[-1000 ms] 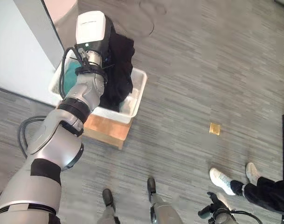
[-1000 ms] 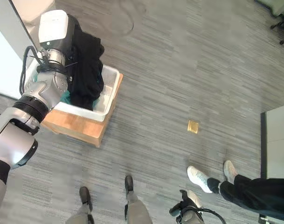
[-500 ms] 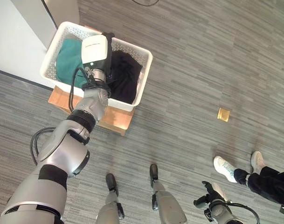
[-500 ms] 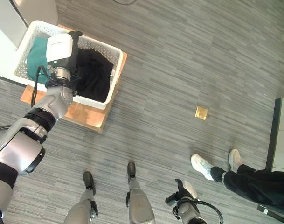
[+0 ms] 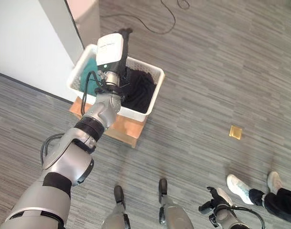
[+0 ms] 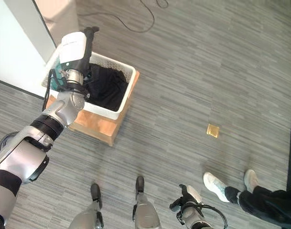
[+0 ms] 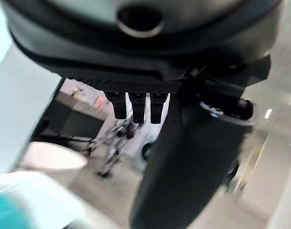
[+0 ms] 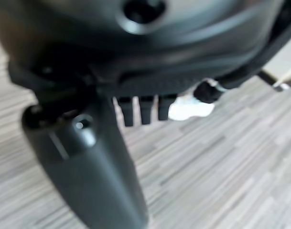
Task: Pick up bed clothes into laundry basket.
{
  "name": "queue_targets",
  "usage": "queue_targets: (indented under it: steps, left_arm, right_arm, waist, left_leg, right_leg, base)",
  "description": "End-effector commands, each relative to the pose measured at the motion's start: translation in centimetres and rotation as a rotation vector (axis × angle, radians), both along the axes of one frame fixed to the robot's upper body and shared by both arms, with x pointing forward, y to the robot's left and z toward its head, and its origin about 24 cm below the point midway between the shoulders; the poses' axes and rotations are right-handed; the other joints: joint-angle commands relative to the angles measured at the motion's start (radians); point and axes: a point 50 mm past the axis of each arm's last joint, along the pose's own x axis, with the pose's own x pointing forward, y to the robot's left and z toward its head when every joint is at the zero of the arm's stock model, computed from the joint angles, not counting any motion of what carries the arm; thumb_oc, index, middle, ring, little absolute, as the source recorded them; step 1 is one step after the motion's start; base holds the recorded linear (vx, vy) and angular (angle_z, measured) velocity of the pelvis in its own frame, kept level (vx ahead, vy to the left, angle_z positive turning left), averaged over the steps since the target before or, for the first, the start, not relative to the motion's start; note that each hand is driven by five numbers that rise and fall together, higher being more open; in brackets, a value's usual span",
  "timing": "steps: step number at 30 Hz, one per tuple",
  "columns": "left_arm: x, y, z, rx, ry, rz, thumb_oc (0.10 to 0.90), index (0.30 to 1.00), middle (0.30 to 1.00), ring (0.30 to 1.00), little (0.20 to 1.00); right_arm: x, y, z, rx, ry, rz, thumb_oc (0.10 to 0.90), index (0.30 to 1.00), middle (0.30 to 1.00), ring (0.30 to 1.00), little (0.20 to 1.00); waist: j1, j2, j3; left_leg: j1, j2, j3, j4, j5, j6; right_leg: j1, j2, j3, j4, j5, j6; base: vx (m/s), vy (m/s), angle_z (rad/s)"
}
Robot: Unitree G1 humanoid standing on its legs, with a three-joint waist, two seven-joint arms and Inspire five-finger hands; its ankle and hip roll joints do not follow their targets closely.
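A white laundry basket (image 5: 156, 88) stands on a low wooden stand (image 5: 130, 130). A black garment (image 5: 138, 91) lies inside it next to a teal one (image 5: 89, 78). My left hand (image 5: 126, 39) hovers above the basket's far side, open; in the left wrist view its fingers (image 7: 137, 106) are straight and hold nothing. My right hand (image 5: 212, 208) hangs low by my side, open, with its thumb (image 8: 98, 167) and straight fingers over bare floor.
A white wall panel (image 5: 33, 45) rises just left of the basket. A black cable (image 5: 165, 21) snakes on the grey floor beyond it. A brass floor plate (image 5: 236, 132) lies to the right. A person's white shoes (image 5: 239, 183) stand at the lower right.
A second ago the black garment hung from my left hand over the basket; it now lies inside, and the hand has risen off it with nothing in it. The camera view has shifted.
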Motion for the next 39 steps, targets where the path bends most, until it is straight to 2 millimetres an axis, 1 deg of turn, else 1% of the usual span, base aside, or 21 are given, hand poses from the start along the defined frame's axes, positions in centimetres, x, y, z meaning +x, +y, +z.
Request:
queue_targets:
  steps: [1,2,3,4,7,8,11,16,18,19,21,23,25,28,29,30,33,34,36,38,39]
  left_arm:
    - [-0.4,-1.0,4.9,-0.072,-0.196,-0.037,0.800,0.900,0.900,0.900,0.900]
    - [-0.4,-1.0,4.9,-0.072,-0.196,-0.037,0.800,0.900,0.900,0.900,0.900]
    - [-2.4,-2.3,3.7,-0.143,-0.229,-0.173,0.800,0.900,0.900,0.900,0.900]
    - [-2.8,-2.4,3.3,-0.139,-0.228,-0.191,0.800,0.900,0.900,0.900,0.900]
    - [-3.2,-2.3,2.6,-0.140,-0.220,-0.209,0.800,0.900,0.900,0.900,0.900]
    - [-3.8,-1.9,1.2,-0.145,-0.192,-0.230,0.800,0.900,0.900,0.900,0.900]
    - [-4.1,-1.3,0.2,-0.151,-0.169,-0.230,0.800,0.900,0.900,0.900,0.900]
    - [-5.2,1.4,-3.3,-0.150,-0.094,-0.201,0.800,0.900,0.900,0.900,0.900]
    - [-5.9,3.0,-5.4,-0.153,-0.040,-0.163,0.800,0.900,0.900,0.900,0.900]
    - [-6.5,4.3,-7.2,-0.155,0.008,-0.126,0.800,0.900,0.900,0.900,0.900]
    - [-6.8,5.1,-8.1,-0.154,0.028,-0.103,0.800,0.900,0.900,0.900,0.900]
    - [-8.0,7.0,-10.4,-0.165,0.091,-0.045,0.800,0.900,0.900,0.900,0.900]
    - [-8.5,7.6,-11.1,-0.171,0.112,-0.031,0.800,0.900,0.900,0.900,0.900]
    - [-10.0,9.3,-13.4,-0.211,0.189,0.018,0.800,0.900,0.900,0.900,0.900]
    - [-10.0,9.3,-13.5,-0.212,0.189,0.019,0.800,0.900,0.900,0.900,0.900]
    - [-10.9,10.4,-15.0,-0.253,0.243,0.054,0.800,0.900,0.900,0.900,0.900]
    - [-12.1,11.8,-17.3,-0.374,0.318,0.113,0.800,0.900,0.900,0.900,0.900]
    - [-12.2,11.8,-17.3,-0.376,0.319,0.114,0.800,0.900,0.900,0.900,0.900]
    - [-14.1,13.8,-20.8,-0.518,0.423,0.227,0.800,0.900,0.900,0.900,0.900]
    - [-14.6,14.0,-21.4,-0.550,0.444,0.241,0.800,0.900,0.900,0.900,0.900]
    - [-15.5,14.3,-23.2,-0.692,0.498,0.267,0.800,0.900,0.900,0.900,0.900]
  right_arm:
    - [-4.5,-2.7,-0.7,-0.076,0.120,-0.049,0.800,0.900,0.900,0.900,0.900]
    - [-4.5,-2.7,-0.7,-0.076,0.120,-0.049,0.800,0.900,0.900,0.900,0.900]
    - [-5.4,-2.5,-1.1,-0.058,0.144,-0.063,0.800,0.900,0.900,0.900,0.900]
    - [-5.5,-2.3,-1.2,-0.052,0.149,-0.058,0.800,0.900,0.900,0.900,0.900]
    - [-5.7,-2.2,-1.2,-0.048,0.156,-0.056,0.800,0.900,0.900,0.900,0.900]
    - [-5.7,-2.1,-1.3,-0.044,0.164,-0.052,0.800,0.900,0.900,0.900,0.900]
    - [-5.9,-2.0,-1.4,-0.040,0.171,-0.049,0.800,0.900,0.900,0.900,0.900]
    - [-5.9,-1.0,-1.7,-0.020,0.184,-0.027,0.800,0.900,0.900,0.900,0.900]
    - [-5.7,-0.6,-1.8,-0.013,0.180,-0.014,0.800,0.900,0.900,0.900,0.900]
    - [-5.5,-0.1,-1.9,0.001,0.170,-0.007,0.800,0.900,0.900,0.900,0.900]
    - [-5.4,0.0,-1.9,0.001,0.167,-0.005,0.800,0.900,0.900,0.900,0.900]
    - [-5.6,0.5,-2.1,0.013,0.172,0.004,0.800,0.900,0.900,0.900,0.900]
    - [-5.8,0.7,-2.2,0.015,0.179,0.011,0.800,0.900,0.900,0.900,0.900]
    - [-6.3,1.3,-2.5,0.026,0.194,0.014,0.800,0.900,0.900,0.900,0.900]
    - [-6.4,1.3,-2.5,0.026,0.194,0.015,0.800,0.900,0.900,0.900,0.900]
    - [-6.5,1.5,-2.6,0.030,0.195,0.019,0.800,0.900,0.900,0.900,0.900]
    - [-6.2,1.8,-2.5,0.032,0.184,0.030,0.800,0.900,0.900,0.900,0.900]
    - [-6.2,1.8,-2.5,0.031,0.185,0.031,0.800,0.900,0.900,0.900,0.900]
    - [-4.5,2.1,-2.1,0.018,0.143,0.077,0.800,0.900,0.900,0.900,0.900]
    - [-3.9,2.1,-1.9,0.014,0.129,0.089,0.800,0.900,0.900,0.900,0.900]
    - [-2.6,2.3,-1.5,0.004,0.094,0.120,0.800,0.900,0.900,0.900,0.900]
  waist:
    - [0.028,0.004,-0.089]
    - [0.028,0.004,-0.089]
    - [0.069,0.012,-0.110]
    - [0.079,0.014,-0.116]
    - [0.090,0.015,-0.121]
    - [0.127,0.020,-0.131]
    - [0.146,0.025,-0.142]
    - [0.200,0.039,-0.159]
    - [0.221,0.044,-0.169]
    - [0.237,0.046,-0.175]
    - [0.246,0.048,-0.178]
    - [0.271,0.052,-0.182]
    - [0.277,0.055,-0.186]
    - [0.295,0.060,-0.193]
    - [0.293,0.060,-0.193]
    - [0.309,0.062,-0.197]
    - [0.331,0.068,-0.201]
    - [0.328,0.069,-0.202]
    - [0.364,0.075,-0.209]
    - [0.369,0.077,-0.212]
    - [0.389,0.079,-0.218]
  left_leg:
    - [-0.047,0.029,-0.055,-0.001,-0.056,-0.043]
    - [-0.047,0.029,-0.055,-0.001,-0.056,-0.043]
    - [-0.030,0.019,-0.098,-0.001,-0.061,-0.041]
    - [-0.028,0.016,-0.107,-0.001,-0.061,-0.039]
    - [-0.024,0.013,-0.121,-0.001,-0.061,-0.038]
    - [-0.011,0.007,-0.153,-0.001,-0.069,-0.038]
    - [-0.010,0.000,-0.180,-0.001,-0.061,-0.037]
    - [-0.010,-0.013,-0.230,-0.001,-0.046,-0.041]
    - [-0.012,-0.018,-0.246,-0.001,-0.041,-0.039]
    - [-0.010,-0.019,-0.254,-0.001,-0.038,-0.039]
    - [-0.008,-0.019,-0.260,-0.001,-0.036,-0.038]
    - [-0.006,-0.021,-0.275,-0.001,-0.032,-0.039]
    - [-0.005,-0.022,-0.282,-0.001,-0.031,-0.040]
    - [-0.003,-0.023,-0.298,-0.001,-0.025,-0.043]
    - [-0.003,-0.023,-0.299,-0.001,-0.025,-0.043]
    - [-0.003,-0.023,-0.310,-0.001,-0.021,-0.045]
    - [-0.007,-0.024,-0.329,-0.001,-0.010,-0.051]
    - [-0.007,-0.024,-0.331,-0.001,-0.010,-0.051]
    - [-0.010,-0.023,-0.354,-0.001,0.002,-0.061]
    - [-0.010,-0.024,-0.360,-0.001,0.004,-0.065]
    - [-0.011,-0.023,-0.370,-0.001,0.011,-0.069]
  right_leg:
    - [0.022,-0.058,-0.001,0.003,-0.035,0.098]
    - [0.022,-0.058,-0.001,0.003,-0.035,0.098]
    - [0.065,-0.064,-0.024,0.003,-0.049,0.094]
    - [0.075,-0.065,-0.029,0.003,-0.053,0.094]
    - [0.087,-0.068,-0.039,0.003,-0.058,0.092]
    - [0.119,-0.073,-0.059,0.003,-0.073,0.088]
    - [0.139,-0.079,-0.082,0.003,-0.074,0.085]
    - [0.178,-0.080,-0.126,0.003,-0.089,0.078]
    - [0.183,-0.076,-0.130,0.003,-0.096,0.073]
    - [0.188,-0.074,-0.134,0.003,-0.100,0.068]
    - [0.192,-0.074,-0.135,0.003,-0.103,0.066]
    - [0.204,-0.071,-0.140,0.003,-0.107,0.060]
    - [0.209,-0.068,-0.146,0.003,-0.110,0.057]
    - [0.224,-0.063,-0.162,0.003,-0.115,0.050]
    - [0.225,-0.063,-0.163,0.003,-0.115,0.050]
    - [0.235,-0.059,-0.174,0.003,-0.120,0.044]
    - [0.248,-0.053,-0.192,0.003,-0.128,0.036]
    - [0.249,-0.052,-0.194,0.003,-0.129,0.036]
    - [0.272,-0.045,-0.227,0.003,-0.138,0.025]
    - [0.278,-0.044,-0.240,0.003,-0.141,0.023]
    - [0.290,-0.041,-0.261,0.004,-0.146,0.019]
  base:
    - [0.00,0.000,0.25]
    - [0.04,-0.060,0.08]
    - [0.05,-0.067,-0.02]
    - [0.05,-0.068,-0.01]
    - [0.03,-0.027,0.45]
    - [0.03,-0.061,0.25]
    - [0.02,-0.046,0.32]
    - [-0.01,-0.033,0.37]
    - [-0.01,-0.034,0.35]
    - [-0.01,-0.033,0.26]
    - [0.01,-0.026,0.18]
    - [-0.01,-0.029,0.07]
    - [-0.01,-0.023,0.08]
    - [0.00,-0.030,0.18]
    - [0.01,-0.030,0.18]
    - [0.01,-0.031,0.14]
    - [0.00,-0.031,0.20]
    - [0.01,-0.050,0.16]
    - [0.00,-0.058,0.14]
    - [0.00,-0.025,0.24]
    - [0.02,-0.030,0.35]
